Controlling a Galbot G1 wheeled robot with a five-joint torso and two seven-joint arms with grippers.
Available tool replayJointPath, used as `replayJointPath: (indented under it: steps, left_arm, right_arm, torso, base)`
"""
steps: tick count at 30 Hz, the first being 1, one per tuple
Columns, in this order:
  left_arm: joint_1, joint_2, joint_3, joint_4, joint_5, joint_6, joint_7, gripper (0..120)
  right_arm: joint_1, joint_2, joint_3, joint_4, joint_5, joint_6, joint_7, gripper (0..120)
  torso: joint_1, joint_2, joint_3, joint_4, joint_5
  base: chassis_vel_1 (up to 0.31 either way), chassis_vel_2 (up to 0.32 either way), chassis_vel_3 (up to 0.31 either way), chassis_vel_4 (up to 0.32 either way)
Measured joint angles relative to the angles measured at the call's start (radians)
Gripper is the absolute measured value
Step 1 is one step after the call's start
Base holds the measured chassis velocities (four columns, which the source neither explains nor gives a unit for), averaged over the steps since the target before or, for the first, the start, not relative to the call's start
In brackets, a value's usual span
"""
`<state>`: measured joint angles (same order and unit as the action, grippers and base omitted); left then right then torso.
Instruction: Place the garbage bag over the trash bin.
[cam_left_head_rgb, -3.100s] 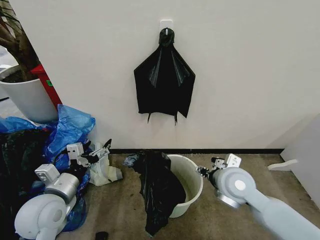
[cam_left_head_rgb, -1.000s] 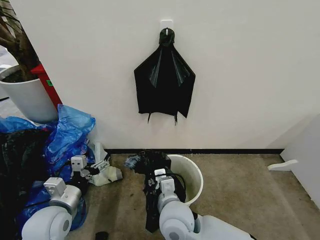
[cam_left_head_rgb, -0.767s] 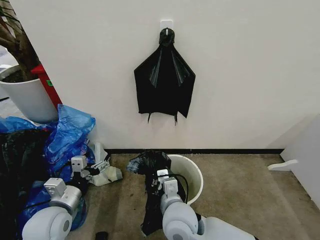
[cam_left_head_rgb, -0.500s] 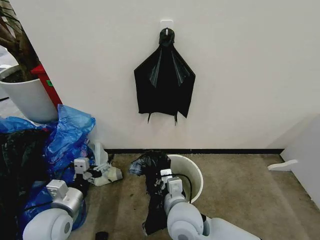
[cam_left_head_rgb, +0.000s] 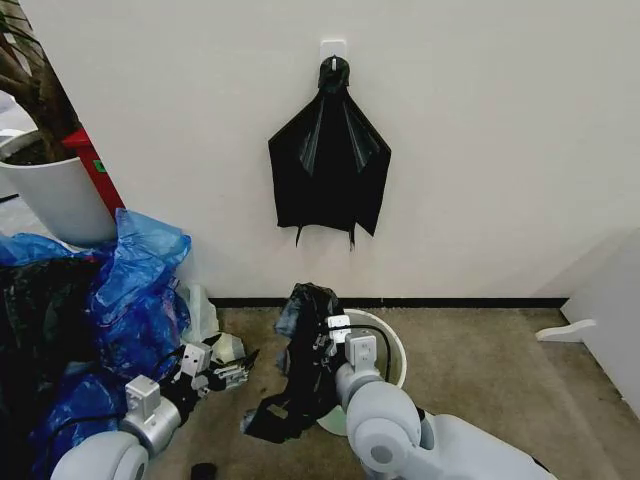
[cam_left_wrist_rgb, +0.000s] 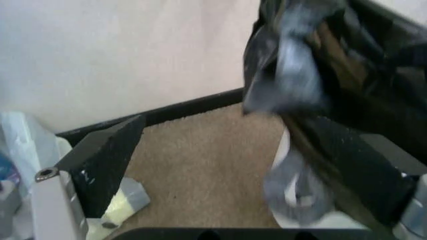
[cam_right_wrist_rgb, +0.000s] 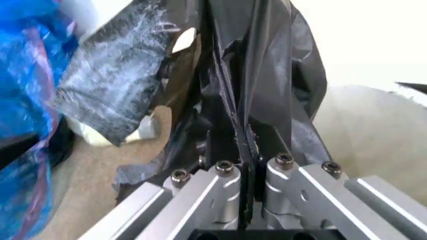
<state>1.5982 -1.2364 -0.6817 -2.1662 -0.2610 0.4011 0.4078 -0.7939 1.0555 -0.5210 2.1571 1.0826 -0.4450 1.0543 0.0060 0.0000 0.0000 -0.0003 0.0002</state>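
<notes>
Since the earlier frames the right arm has swung in from the right of the trash bin (cam_left_head_rgb: 385, 345) to its left rim, and the garbage bag (cam_left_head_rgb: 300, 385) has come up off the floor with it; the left arm has crept forward toward the bag.

Garbage bag: hangs as a long black strip, long axis roughly vertical, from a crumpled top bunch above the right hand (cam_left_head_rgb: 338, 335) down to a flared tail just beside the bin's base. It drapes outside the bin's left wall, not over the mouth; the opening lies to the right of the hand and looks uncovered.

Trash bin: on the floor directly beyond and to the right of the right hand, with part of the rim in sight behind the wrist.

Right hand: fingers pressed together on a fold of the bag (right wrist view (cam_right_wrist_rgb: 243, 165) shows film pinched between the closed pads). Nearer arm by far; it is touching the bag at the rim.

Left hand (cam_left_head_rgb: 232, 372): low, left of the bag's tail, apart from it. Both fingers show in the left wrist view, with the bag across open carpet; fingers look spread, holding nothing.

Judgement: the bag mouth must travel rightward from the right hand to span the rim.
</notes>
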Motion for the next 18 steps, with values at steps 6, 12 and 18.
replayJointPath:
  steps: [6,12,18]
  left_arm:
    - [-0.027,0.009,0.112,-0.019,0.004,0.048,-0.046,100]
    - [-0.038,0.017,0.224,-0.048,-0.008,0.138,-0.121,100]
    - [-0.054,0.011,0.264,-0.063,-0.029,0.215,-0.221,100]
  right_arm:
    - [-0.005,-0.013,-0.012,0.009,0.005,-0.007,-0.010,0]
    - [0.011,-0.025,-0.010,0.016,0.018,-0.009,-0.011,0]
    - [0.021,-0.032,-0.007,0.021,0.028,-0.009,-0.011,0]
  torso:
    - [0.000,0.000,0.000,0.0000,0.0001]
    - [0.000,0.000,0.000,0.0000,-0.0003]
    - [0.000,0.000,0.000,0.0001,-0.0001]
  base:
    - [0.000,0.000,0.000,0.000]
    - [0.000,0.000,0.000,0.000]
    - [0.000,0.000,0.000,0.000]
